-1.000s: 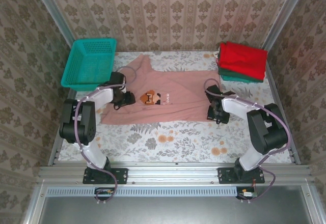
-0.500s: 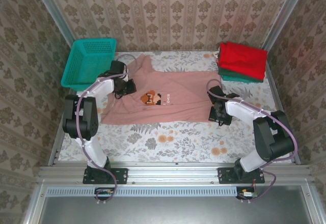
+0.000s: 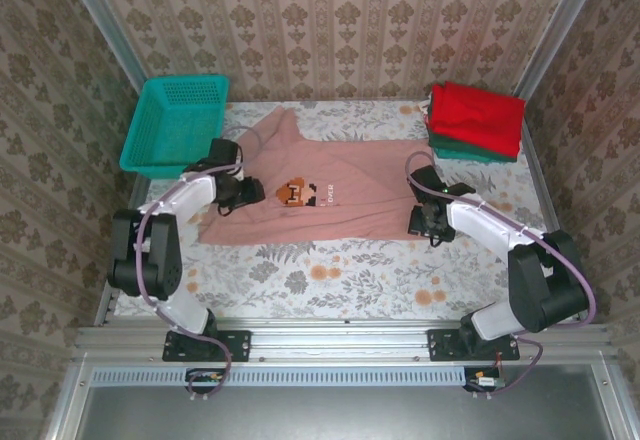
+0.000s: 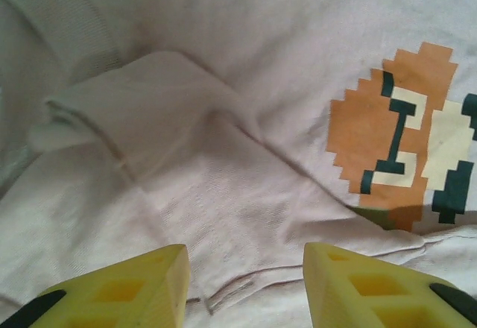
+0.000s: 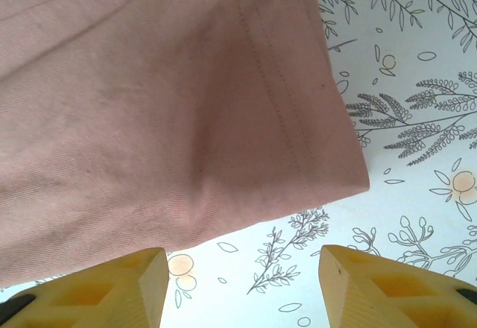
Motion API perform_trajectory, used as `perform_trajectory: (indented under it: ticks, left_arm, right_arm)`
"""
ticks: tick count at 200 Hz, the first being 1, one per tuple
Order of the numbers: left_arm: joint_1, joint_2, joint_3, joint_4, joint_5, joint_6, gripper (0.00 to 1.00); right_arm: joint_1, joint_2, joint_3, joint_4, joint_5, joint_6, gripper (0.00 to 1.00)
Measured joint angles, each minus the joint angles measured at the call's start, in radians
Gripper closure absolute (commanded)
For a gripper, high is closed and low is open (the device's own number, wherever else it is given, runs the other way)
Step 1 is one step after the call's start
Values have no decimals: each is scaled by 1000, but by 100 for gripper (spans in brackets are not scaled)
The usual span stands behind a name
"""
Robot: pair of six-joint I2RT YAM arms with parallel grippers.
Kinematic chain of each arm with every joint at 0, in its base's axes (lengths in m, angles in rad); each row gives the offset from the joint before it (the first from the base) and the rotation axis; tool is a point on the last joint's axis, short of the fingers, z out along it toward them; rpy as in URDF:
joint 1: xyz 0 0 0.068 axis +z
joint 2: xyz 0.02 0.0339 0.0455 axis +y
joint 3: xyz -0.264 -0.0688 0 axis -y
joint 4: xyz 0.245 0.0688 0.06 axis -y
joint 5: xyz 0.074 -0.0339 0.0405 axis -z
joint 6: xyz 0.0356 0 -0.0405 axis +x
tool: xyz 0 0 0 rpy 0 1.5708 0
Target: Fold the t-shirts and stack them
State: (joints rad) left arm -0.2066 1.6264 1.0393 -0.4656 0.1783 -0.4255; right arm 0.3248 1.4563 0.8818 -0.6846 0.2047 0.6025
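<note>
The pink t-shirt (image 3: 330,195) lies spread out in the middle of the worktop (image 3: 330,275). The left arm bends in low, and the left end effector (image 3: 243,192) is over the shirt's chest with its fingers apart. The right arm reaches in low, and the right end effector (image 3: 425,222) is over the hem corner, fingers apart too.

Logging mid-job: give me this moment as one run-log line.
left gripper open over pink t-shirt beside print | right gripper open over hem corner | red t-shirt folded atop green t-shirt, far right
</note>
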Motion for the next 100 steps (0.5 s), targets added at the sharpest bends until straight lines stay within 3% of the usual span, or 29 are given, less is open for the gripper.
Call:
perform_trajectory:
  ticks: [65,100]
  left_arm:
    - [24,155,45,20,-42,0,57]
    - [23,185,108,13,-48,11,82]
  right_arm:
    - [5,0,0,3,0,0,42]
    - [7,0,0,4,0,-1,42]
